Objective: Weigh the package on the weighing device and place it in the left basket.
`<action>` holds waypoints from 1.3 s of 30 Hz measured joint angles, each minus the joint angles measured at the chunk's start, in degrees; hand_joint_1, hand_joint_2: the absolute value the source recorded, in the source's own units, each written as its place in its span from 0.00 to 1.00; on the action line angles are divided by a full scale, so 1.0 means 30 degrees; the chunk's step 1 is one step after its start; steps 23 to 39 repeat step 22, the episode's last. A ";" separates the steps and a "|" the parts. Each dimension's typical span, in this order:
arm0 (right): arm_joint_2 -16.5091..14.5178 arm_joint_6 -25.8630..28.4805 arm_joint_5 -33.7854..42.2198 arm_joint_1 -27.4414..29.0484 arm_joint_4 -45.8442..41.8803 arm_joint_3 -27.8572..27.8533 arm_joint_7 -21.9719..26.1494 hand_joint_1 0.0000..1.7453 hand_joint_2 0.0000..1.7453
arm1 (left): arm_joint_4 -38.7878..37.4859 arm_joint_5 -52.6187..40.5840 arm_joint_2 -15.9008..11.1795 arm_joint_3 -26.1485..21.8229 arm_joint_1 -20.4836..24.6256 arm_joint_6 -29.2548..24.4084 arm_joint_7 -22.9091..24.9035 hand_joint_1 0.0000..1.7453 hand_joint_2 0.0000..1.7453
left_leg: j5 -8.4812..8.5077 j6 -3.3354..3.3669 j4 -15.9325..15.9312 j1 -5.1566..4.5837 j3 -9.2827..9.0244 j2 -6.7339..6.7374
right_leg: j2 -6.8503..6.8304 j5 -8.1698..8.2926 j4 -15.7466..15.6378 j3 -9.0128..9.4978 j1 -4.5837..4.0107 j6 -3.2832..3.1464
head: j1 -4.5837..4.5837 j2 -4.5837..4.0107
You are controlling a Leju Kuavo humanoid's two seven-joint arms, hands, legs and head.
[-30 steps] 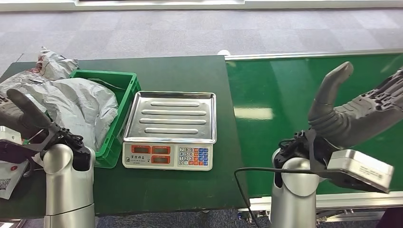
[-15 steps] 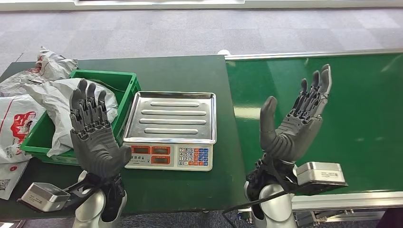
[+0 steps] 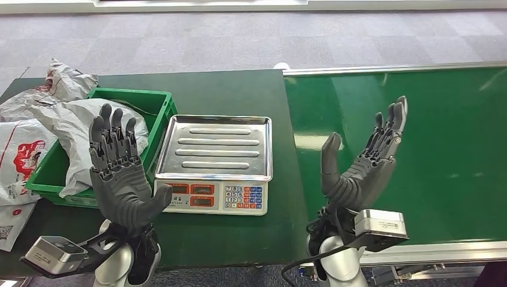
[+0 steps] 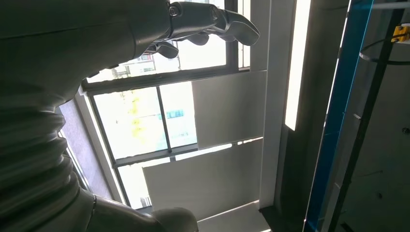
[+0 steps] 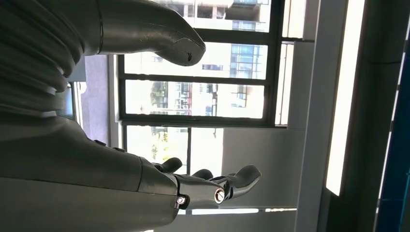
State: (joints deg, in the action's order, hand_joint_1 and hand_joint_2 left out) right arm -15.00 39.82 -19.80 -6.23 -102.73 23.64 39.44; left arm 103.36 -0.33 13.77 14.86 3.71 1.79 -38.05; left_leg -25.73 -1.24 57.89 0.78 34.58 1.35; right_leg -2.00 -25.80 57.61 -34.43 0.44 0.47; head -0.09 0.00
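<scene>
On table, 1 scale (image 3: pixel 213 164), 1 basket (image 3: pixel 134 101), 2 robot hands

1. Left hand (image 3: pixel 119 173) raised, palm up, fingers spread, in front of the green basket (image 3: pixel 156 103).
2. Basket crammed with grey packages (image 3: pixel 89 128), heaped above its rim.
3. Scale (image 3: pixel 215 164) tray bare, approach open from above.
4. Right hand (image 3: pixel 365 164) raised over the bare green belt (image 3: pixel 448 149).

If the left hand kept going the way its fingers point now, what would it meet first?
Probably nothing on the table: the left hand points upward, and its wrist view shows window and ceiling beyond the fingers. Depth is unclear.
</scene>
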 joint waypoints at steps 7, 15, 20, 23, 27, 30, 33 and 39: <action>0.0078 0.0000 0.0007 0.0049 0.0168 0.0073 0.0042 0.00 1.00 | -0.0005 -0.0013 0.0000 0.0011 -0.0003 0.0000 0.0000 0.00 1.00 | -0.0002 0.0000 0.0000 0.0000 0.0000 0.0000 | 0.0000 -0.0001 0.0000 -0.0002 -0.0001 -0.0001 | 0.0000 0.0000; 0.0135 0.0000 0.0057 0.0089 0.0235 0.0086 0.0129 0.00 1.00 | -0.0007 -0.0015 0.0000 0.0029 -0.0003 0.0002 0.0000 0.00 1.00 | -0.0001 0.0000 0.0000 0.0000 -0.0002 0.0000 | 0.0000 -0.0001 0.0000 -0.0002 -0.0001 -0.0001 | 0.0000 0.0000; 0.0193 0.0000 0.0277 0.0098 0.0235 0.0177 0.0137 1.00 1.00 | -0.0044 0.0004 0.0000 0.0053 0.0010 0.0022 -0.0022 1.00 1.00 | -0.0001 0.0000 0.0000 0.0000 -0.0001 0.0000 | 0.0000 -0.0001 0.0000 -0.0002 0.0000 -0.0001 | 0.0000 0.0000; 0.0232 0.0000 0.0362 0.0096 0.0237 0.0259 0.0137 0.68 1.00 | -0.0075 0.0046 0.0000 0.0053 0.0019 0.0034 -0.0044 0.75 1.00 | -0.0001 0.0000 0.0000 0.0000 -0.0001 0.0000 | 0.0001 -0.0001 0.0000 -0.0002 -0.0001 -0.0001 | 0.0000 0.0000; 0.0232 0.0000 0.0362 0.0096 0.0237 0.0259 0.0137 0.68 1.00 | -0.0075 0.0046 0.0000 0.0053 0.0019 0.0034 -0.0044 0.75 1.00 | -0.0001 0.0000 0.0000 0.0000 -0.0001 0.0000 | 0.0001 -0.0001 0.0000 -0.0002 -0.0001 -0.0001 | 0.0000 0.0000; 0.0232 0.0000 0.0362 0.0096 0.0237 0.0259 0.0137 0.68 1.00 | -0.0075 0.0046 0.0000 0.0053 0.0019 0.0034 -0.0044 0.75 1.00 | -0.0001 0.0000 0.0000 0.0000 -0.0001 0.0000 | 0.0001 -0.0001 0.0000 -0.0002 -0.0001 -0.0001 | 0.0000 0.0000; 0.0232 0.0000 0.0362 0.0096 0.0237 0.0259 0.0137 0.68 1.00 | -0.0075 0.0046 0.0000 0.0053 0.0019 0.0034 -0.0044 0.75 1.00 | -0.0001 0.0000 0.0000 0.0000 -0.0001 0.0000 | 0.0001 -0.0001 0.0000 -0.0002 -0.0001 -0.0001 | 0.0000 0.0000; 0.0232 0.0000 0.0362 0.0096 0.0237 0.0259 0.0137 0.68 1.00 | -0.0075 0.0046 0.0000 0.0053 0.0019 0.0034 -0.0044 0.75 1.00 | -0.0001 0.0000 0.0000 0.0000 -0.0001 0.0000 | 0.0001 -0.0001 0.0000 -0.0002 -0.0001 -0.0001 | 0.0000 0.0000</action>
